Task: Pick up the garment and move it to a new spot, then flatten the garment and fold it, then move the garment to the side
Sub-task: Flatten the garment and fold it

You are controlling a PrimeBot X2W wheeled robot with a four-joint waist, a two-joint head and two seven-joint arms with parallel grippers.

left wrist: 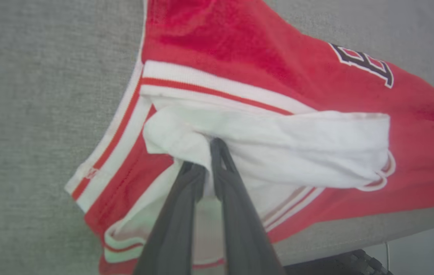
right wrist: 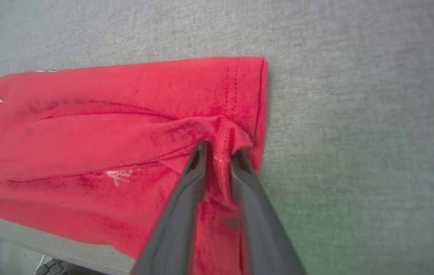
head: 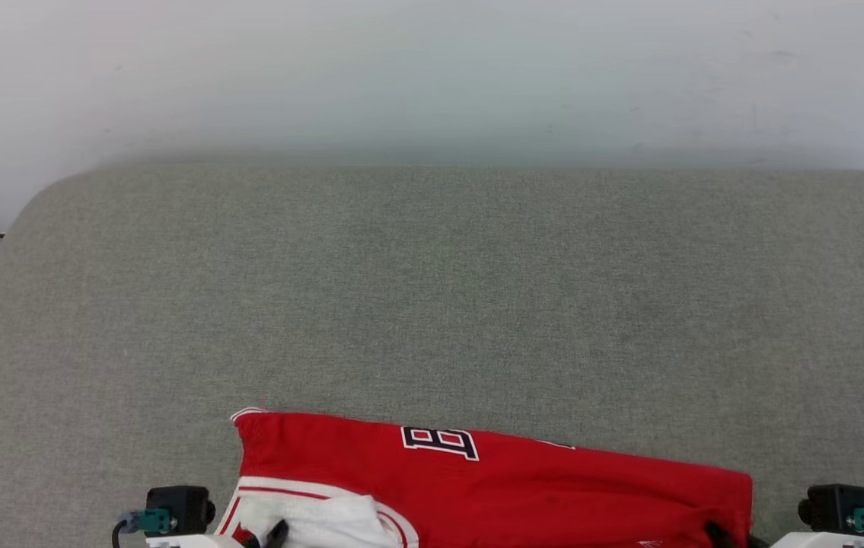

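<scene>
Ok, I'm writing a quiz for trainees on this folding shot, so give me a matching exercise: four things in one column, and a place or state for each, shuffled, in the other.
1. left gripper
2. right gripper
3. black lettering
4. grey surface

A. lies bare beyond the garment
B. shut on the red hem
C. shut on the bunched white sleeve
D. sits on red cloth near the far edge

Pairs: 1-C, 2-B, 3-D, 4-A.

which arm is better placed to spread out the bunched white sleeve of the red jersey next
Left, probably. The left gripper is shut on the bunched white sleeve of the soft red jersey shirt, while the right gripper pinches the red hem at the opposite end, away from that sleeve.
</scene>
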